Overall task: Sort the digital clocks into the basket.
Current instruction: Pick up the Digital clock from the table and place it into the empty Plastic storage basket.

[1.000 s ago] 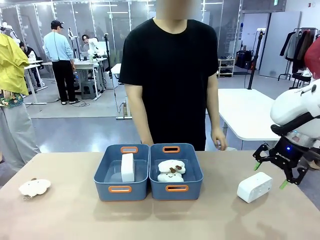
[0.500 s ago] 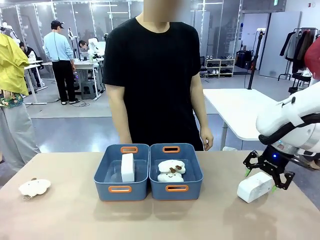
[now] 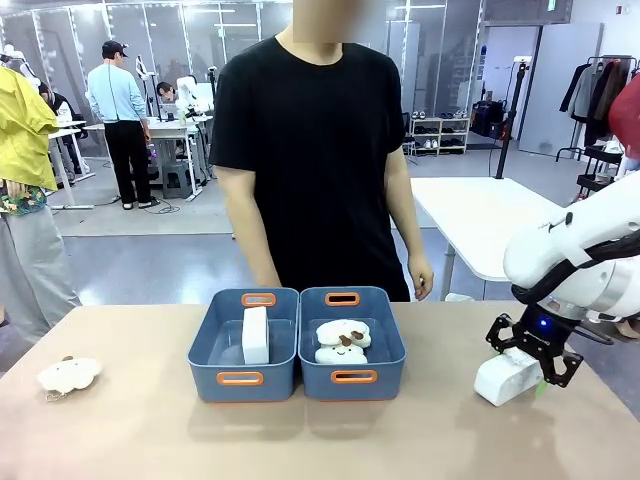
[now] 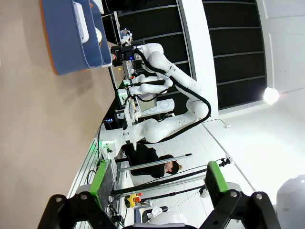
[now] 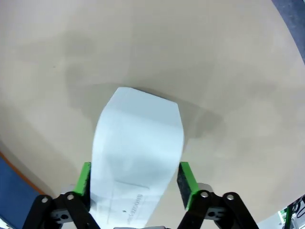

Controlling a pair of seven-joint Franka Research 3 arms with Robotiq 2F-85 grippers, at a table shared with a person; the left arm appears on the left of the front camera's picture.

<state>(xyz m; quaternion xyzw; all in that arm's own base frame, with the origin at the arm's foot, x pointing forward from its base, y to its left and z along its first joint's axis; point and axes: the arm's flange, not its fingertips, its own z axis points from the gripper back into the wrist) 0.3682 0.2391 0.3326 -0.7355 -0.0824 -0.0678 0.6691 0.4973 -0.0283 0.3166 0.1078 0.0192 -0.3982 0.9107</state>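
Note:
One white digital clock [image 3: 505, 378] lies on the table at the right. My right gripper [image 3: 527, 365] is down over it, closing on its two long sides. In the right wrist view the green pads [image 5: 85, 179] stand on either side of the clock [image 5: 138, 138], which still rests on the tabletop. A second digital clock [image 3: 256, 335] stands on edge inside the left blue basket [image 3: 240, 379]. My left gripper [image 4: 159, 183] is open with nothing between its fingers, and the left wrist view looks along the table toward the baskets [image 4: 66, 33].
The right blue basket [image 3: 352, 377] holds white plush sheep toys [image 3: 342, 341]. Another plush sheep [image 3: 68, 374] lies near the table's left edge. A person in a black shirt stands at the far side, one hand [image 3: 420, 281] hanging beside the table.
My right gripper came down and to the left over the clock on the table, and its jaws began closing on it. The person shifted slightly.

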